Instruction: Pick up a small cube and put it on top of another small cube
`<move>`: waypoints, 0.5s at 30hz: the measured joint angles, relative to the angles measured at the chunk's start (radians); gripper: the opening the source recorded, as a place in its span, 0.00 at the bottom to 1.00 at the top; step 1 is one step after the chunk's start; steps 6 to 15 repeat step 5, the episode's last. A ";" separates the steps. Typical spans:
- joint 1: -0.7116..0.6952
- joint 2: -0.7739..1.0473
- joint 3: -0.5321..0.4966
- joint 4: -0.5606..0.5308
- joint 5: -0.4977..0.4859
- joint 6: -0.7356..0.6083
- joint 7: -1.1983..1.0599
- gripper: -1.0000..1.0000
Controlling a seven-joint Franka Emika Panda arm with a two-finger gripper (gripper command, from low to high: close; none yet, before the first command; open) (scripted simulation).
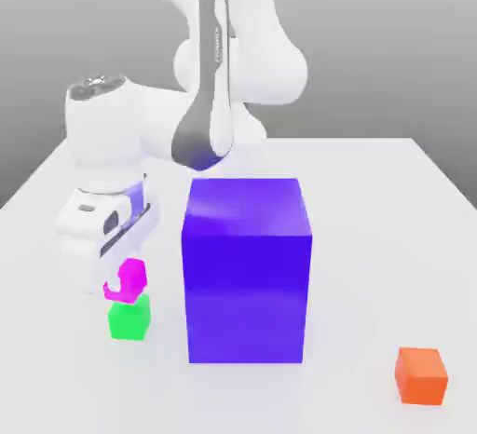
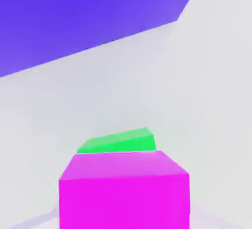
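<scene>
I can read no text, label, brand, number or sign anywhere here; a faint marking runs along my glossy white upper arm link [image 1: 220,41], but its letters are too small to read.

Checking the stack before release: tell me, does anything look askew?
Yes. The magenta cube, in the shut gripper, sits tilted over the green cube, its edges not square with it. The big blue block and orange cube look ordinary.
</scene>
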 joint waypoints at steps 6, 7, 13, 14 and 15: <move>0.000 0.000 0.000 0.000 0.000 0.000 0.000 1.00; 0.000 0.000 0.000 0.000 0.000 0.000 0.000 1.00; 0.000 0.000 0.000 0.000 0.000 0.000 0.000 1.00; 0.000 0.000 0.000 0.000 0.000 0.000 0.000 1.00; 0.000 0.000 0.000 0.000 0.000 0.000 0.000 1.00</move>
